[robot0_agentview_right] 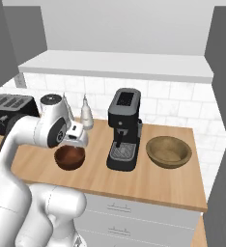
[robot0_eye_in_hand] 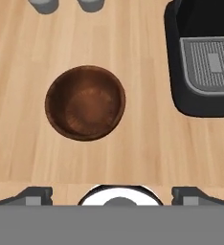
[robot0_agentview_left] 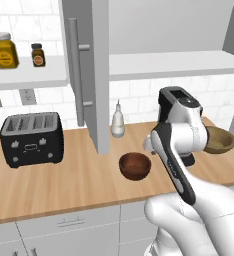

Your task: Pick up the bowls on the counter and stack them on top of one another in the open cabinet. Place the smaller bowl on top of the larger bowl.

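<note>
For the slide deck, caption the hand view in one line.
Open gripper hovers above the smaller bowl on the counter, coffee machine alongside.

Two bowls sit on the bench (robot0_agentview_left: pixel 64 185): one dark bowl (robot0_agentview_left: pixel 135 165) and one tan bowl (robot0_agentview_right: pixel 168 151). One toaster (robot0_agentview_left: pixel 31 138), one coffee machine (robot0_agentview_right: pixel 124 129) and two white bottles (robot0_agentview_left: pixel 118 120) stand there too. Two jars, a large jar (robot0_agentview_left: pixel 5 50) and a small jar (robot0_agentview_left: pixel 37 54), are on the shelf (robot0_agentview_left: pixel 29 75).

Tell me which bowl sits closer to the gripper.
The small dark reddish-brown bowl, directly below the open gripper. The wider tan wooden bowl sits beyond the coffee machine.
</note>
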